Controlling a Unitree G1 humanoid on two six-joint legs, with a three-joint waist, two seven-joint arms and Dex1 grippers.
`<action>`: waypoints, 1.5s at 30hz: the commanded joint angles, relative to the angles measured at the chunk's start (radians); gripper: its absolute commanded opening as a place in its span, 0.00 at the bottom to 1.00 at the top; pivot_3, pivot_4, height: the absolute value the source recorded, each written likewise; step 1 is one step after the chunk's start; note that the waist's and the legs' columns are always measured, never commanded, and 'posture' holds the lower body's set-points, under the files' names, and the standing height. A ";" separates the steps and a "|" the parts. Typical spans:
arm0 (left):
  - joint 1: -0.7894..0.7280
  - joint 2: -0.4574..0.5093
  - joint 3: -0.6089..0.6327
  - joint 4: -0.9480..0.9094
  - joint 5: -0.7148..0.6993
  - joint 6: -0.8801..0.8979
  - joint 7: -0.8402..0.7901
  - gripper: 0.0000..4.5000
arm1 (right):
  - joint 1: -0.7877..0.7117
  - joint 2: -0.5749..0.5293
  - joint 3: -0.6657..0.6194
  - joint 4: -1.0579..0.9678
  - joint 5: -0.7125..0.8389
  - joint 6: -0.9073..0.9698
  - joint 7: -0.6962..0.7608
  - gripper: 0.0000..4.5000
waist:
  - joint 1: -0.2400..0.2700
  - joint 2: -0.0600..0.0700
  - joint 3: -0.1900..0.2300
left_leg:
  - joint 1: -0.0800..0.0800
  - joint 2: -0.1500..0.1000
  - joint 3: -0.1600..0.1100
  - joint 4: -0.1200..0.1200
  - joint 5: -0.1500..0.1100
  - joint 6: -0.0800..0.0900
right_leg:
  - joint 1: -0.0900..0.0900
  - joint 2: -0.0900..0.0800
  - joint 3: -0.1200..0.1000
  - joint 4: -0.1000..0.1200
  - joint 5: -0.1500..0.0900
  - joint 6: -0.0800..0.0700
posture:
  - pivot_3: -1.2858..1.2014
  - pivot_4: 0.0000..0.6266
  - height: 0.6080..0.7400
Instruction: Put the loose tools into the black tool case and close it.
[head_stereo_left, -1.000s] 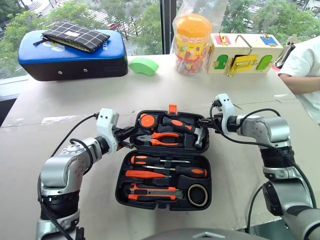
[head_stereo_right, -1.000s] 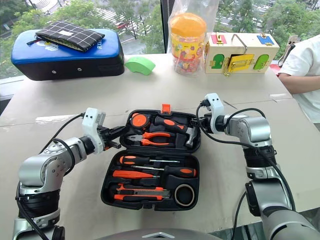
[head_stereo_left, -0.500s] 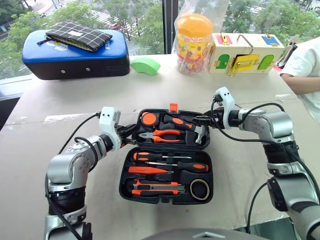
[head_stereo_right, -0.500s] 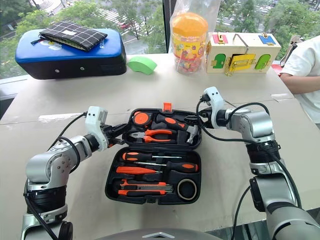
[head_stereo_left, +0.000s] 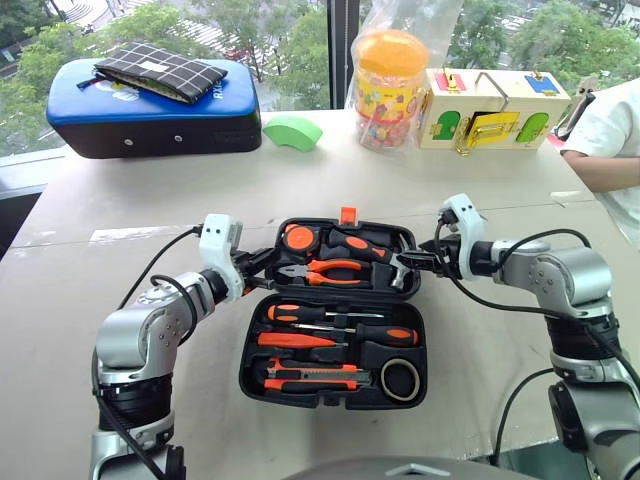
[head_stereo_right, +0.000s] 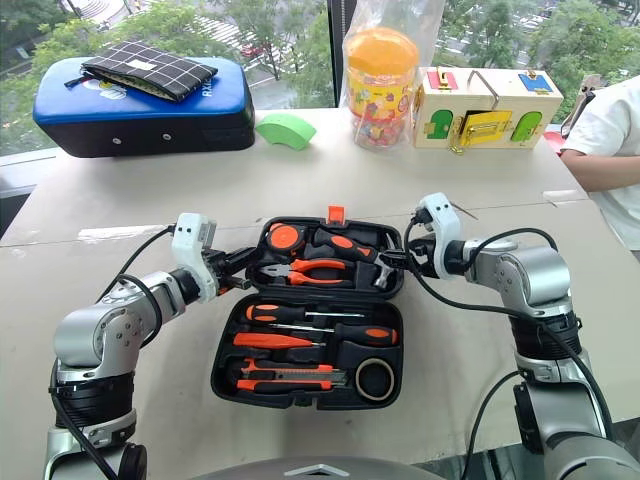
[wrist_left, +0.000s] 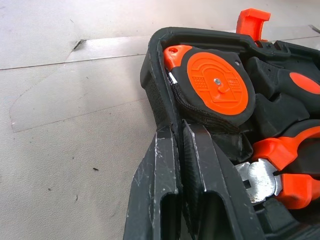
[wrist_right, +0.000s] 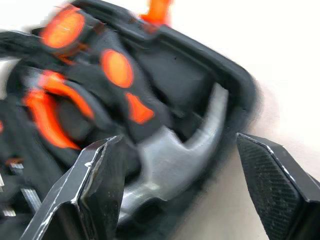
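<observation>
The black tool case (head_stereo_left: 254, 355) lies open on the table, its lid (head_stereo_left: 411, 243) tipped back with an orange latch (head_stereo_left: 347, 215) on its far edge. The loose tools rest in the base's slots: two slim screwdrivers (head_stereo_left: 320, 316), a thin orange tool (head_stereo_left: 290, 340), a utility knife (head_stereo_left: 310, 380) and a dark tape roll (head_stereo_left: 397, 380). My left gripper (head_stereo_left: 262, 270) is shut, its tips against the lid's left rim (wrist_left: 155, 95) beside the tape measure (wrist_left: 215, 85). My right gripper (head_stereo_left: 412, 262) is open at the lid's right corner, its fingers (wrist_right: 95, 190) spread either side of the hammer head (wrist_right: 195, 145).
At the back left stands a larger blue-and-black padded case (head_stereo_left: 150, 105) with a checked pouch (head_stereo_left: 160, 70) on top. A green object (head_stereo_left: 291, 131), an orange-lidded jar (head_stereo_left: 390, 85) and a wooden latch box (head_stereo_left: 495, 105) line the back. A person's sleeve (head_stereo_left: 605, 130) shows at the right edge.
My right gripper has opened and drawn back a little to the right from the lid's corner. The left gripper has stayed at the lid's left rim.
</observation>
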 joint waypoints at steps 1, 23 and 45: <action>0.003 0.011 0.002 -0.003 -0.004 -0.010 -0.001 0.00 | -0.008 -0.012 -0.036 -0.033 0.013 -0.001 -0.017 0.78 | 0.000 0.002 0.001 | 0.000 0.000 0.000 0.000 0.000 0.000 | 0.000 -0.001 0.000 0.000 0.000 0.000 | 0.52 0.24 1.00; 0.003 0.015 -0.014 0.008 0.010 -0.047 -0.019 0.00 | 0.012 0.004 -0.035 0.029 0.012 -0.075 -0.037 0.01 | -0.001 0.001 0.000 | 0.000 0.000 0.000 -0.003 -0.001 -0.002 | 0.000 -0.001 0.000 -0.002 0.000 0.000 | 0.52 0.24 1.00; -0.073 0.203 -0.252 0.276 0.409 -1.077 -0.351 0.00 | 0.053 -0.110 0.004 0.072 -0.206 -0.748 0.121 0.01 | 0.003 -0.003 0.001 | -0.010 -0.003 -0.003 -0.008 0.005 -0.004 | -0.009 0.005 -0.012 -0.002 0.004 0.002 | 0.52 0.24 1.00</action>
